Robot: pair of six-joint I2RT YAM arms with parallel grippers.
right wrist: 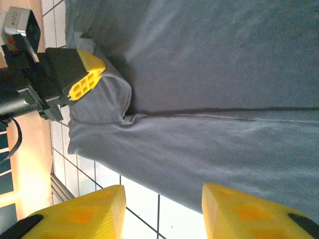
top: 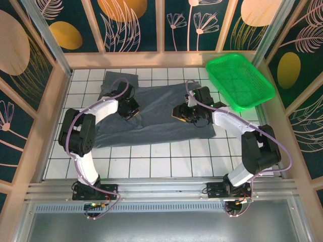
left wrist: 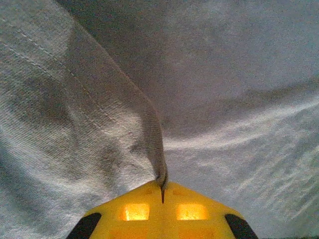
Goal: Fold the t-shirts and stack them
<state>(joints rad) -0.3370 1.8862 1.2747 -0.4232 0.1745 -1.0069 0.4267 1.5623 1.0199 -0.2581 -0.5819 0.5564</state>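
The left fingers [left wrist: 134, 211] are clenched on a raised ridge of the dark grey t-shirt [top: 161, 108]; the cloth runs up out of the line where the two yellow tips meet. The right fingers [right wrist: 84, 214] are spread apart with nothing between them, raised over the shirt well in from its near hem, with white tile just beyond it. The shirt lies spread across the far half of the bench [top: 166, 161], the left pinch on its left part and the right fingers over its right part.

The pinch looks shallow, so a brisk pull could let the ridge slip free. From the blurred close view I cannot tell whether it holds one layer or two, and a single layer would peel away instead of carrying the fold. If the left side lifts alone, the far side will likely drag and bunch. The two wrists also sit near each other, so a crossing move risks a knock.

The shirt's right edge is near the green basket [top: 239, 83] but apart from it. The left elbow is close to the wooden side frame [top: 50, 116]. The bare tiles between shirt and arm bases offer the widest room for a fold.
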